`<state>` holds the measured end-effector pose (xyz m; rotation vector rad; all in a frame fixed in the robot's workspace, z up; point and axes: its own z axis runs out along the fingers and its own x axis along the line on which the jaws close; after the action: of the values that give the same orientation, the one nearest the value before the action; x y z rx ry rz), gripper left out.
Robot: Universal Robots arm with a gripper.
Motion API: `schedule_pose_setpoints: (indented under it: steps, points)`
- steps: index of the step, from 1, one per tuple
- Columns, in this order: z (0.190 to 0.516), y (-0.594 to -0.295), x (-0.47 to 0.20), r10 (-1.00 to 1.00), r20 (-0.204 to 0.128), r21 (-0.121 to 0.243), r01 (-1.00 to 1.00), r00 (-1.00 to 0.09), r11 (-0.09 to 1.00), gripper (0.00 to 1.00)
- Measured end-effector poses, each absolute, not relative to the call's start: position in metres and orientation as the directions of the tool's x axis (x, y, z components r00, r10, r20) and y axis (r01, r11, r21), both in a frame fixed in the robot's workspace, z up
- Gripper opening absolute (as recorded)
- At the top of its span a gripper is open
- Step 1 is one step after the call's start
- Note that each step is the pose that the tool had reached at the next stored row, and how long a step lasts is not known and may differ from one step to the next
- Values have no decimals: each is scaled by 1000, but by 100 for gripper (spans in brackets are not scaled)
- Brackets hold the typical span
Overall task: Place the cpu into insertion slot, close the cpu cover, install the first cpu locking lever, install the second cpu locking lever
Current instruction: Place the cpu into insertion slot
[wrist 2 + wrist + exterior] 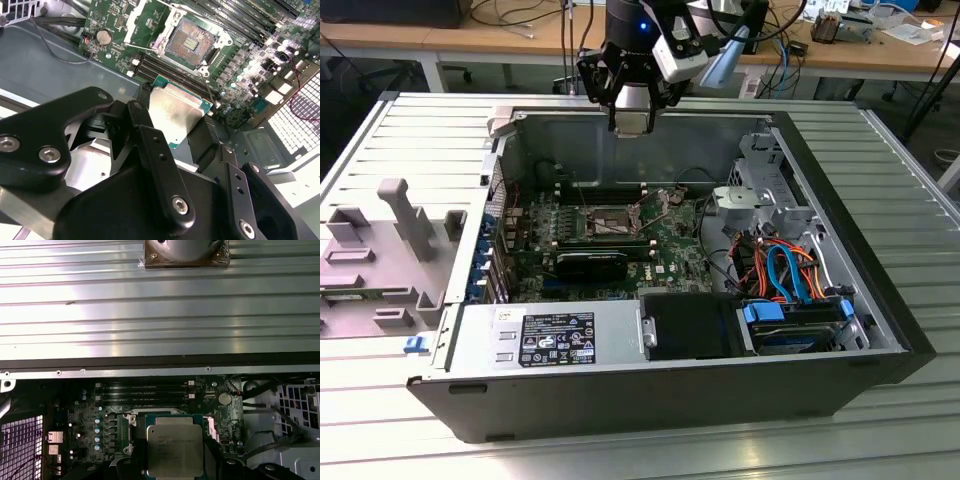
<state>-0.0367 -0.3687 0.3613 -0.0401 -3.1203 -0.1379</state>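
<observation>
My gripper hangs above the back wall of the open computer case and is shut on the cpu, a flat silver square. The black fingers clamp the cpu by two opposite edges. The bare insertion slot with its field of pins lies on the green motherboard, below and ahead of the chip. A silver frame beside the slot looks like the cpu cover, swung open. In the first wrist view the cpu hides most of the slot.
Memory slots run between the chip and the insertion slot. A power supply, drive bays with blue and orange cables and a silver bracket fill the case. A grey fixture stands on the ribbed table at the exterior view's left.
</observation>
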Motion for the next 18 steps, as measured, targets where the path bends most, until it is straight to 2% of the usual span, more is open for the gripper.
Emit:
schedule_pose_setpoints:
  steps: [18]
  points:
    - [358,-370,-37,25,19,88,26,-1000,996,54]
